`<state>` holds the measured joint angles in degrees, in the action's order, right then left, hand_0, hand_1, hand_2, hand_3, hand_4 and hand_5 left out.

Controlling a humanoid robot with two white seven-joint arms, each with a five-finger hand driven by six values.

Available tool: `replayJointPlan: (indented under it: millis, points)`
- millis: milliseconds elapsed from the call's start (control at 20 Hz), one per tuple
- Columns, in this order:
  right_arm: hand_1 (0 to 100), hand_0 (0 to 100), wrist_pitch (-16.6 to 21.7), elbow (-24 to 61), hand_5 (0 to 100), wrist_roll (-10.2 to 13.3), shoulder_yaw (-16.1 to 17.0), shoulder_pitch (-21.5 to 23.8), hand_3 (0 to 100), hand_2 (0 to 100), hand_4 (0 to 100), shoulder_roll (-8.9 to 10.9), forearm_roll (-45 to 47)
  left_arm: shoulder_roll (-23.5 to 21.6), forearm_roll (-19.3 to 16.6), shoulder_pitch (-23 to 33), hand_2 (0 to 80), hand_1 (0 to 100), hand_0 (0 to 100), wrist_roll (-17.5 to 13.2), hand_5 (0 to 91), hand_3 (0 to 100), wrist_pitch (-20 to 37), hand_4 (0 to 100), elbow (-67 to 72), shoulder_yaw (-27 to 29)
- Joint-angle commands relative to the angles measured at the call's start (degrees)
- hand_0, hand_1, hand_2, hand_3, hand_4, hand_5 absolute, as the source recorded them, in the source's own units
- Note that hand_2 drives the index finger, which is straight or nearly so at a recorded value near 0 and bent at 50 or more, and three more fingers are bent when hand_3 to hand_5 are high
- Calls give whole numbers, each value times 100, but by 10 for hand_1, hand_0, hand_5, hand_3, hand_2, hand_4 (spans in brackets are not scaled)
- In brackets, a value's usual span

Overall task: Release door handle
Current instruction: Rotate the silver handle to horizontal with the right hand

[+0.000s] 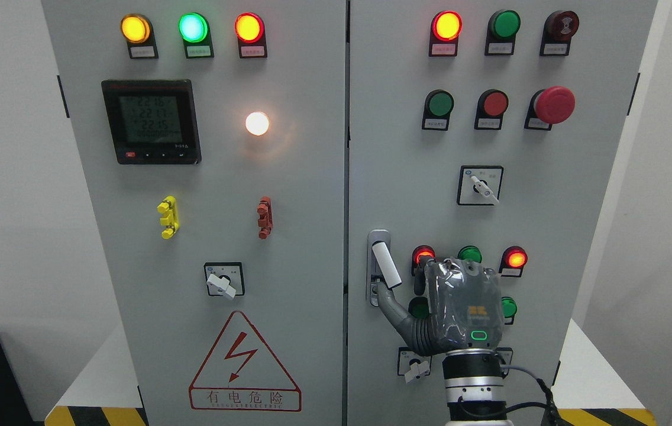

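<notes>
Lower right of frame: the right hand (pixel 457 307) hangs before the cabinet door (pixel 490 213), fingers curled, thumb tip touching below the swung-out white door handle (pixel 386 264), covering lit indicator lamps (pixel 516 258).

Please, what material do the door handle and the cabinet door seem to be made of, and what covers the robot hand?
The door handle looks like white plastic or painted metal, smooth with a soft sheen, in a silvery metal mount. The cabinet door appears to be sheet metal with matte grey paint, flat and even. The right hand is covered by clear, wrinkled, glossy plastic film over a grey shell.
</notes>
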<state>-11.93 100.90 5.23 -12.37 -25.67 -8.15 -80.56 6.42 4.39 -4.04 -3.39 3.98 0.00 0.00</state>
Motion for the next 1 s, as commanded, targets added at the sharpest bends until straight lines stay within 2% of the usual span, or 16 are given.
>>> replayJointPlan:
  millis: [0, 950]
  points:
    - [367, 316, 7, 52, 959, -30, 59, 9, 1000, 806, 980, -2, 5, 0, 0, 0, 23, 0, 0, 5, 0, 85, -2, 14, -97, -114]
    - [395, 302, 7, 140, 958, 5, 183, -26, 1000, 805, 981, -2, -4, 0, 0, 0, 23, 0, 0, 5, 0, 86, -2, 13, -88, -114]
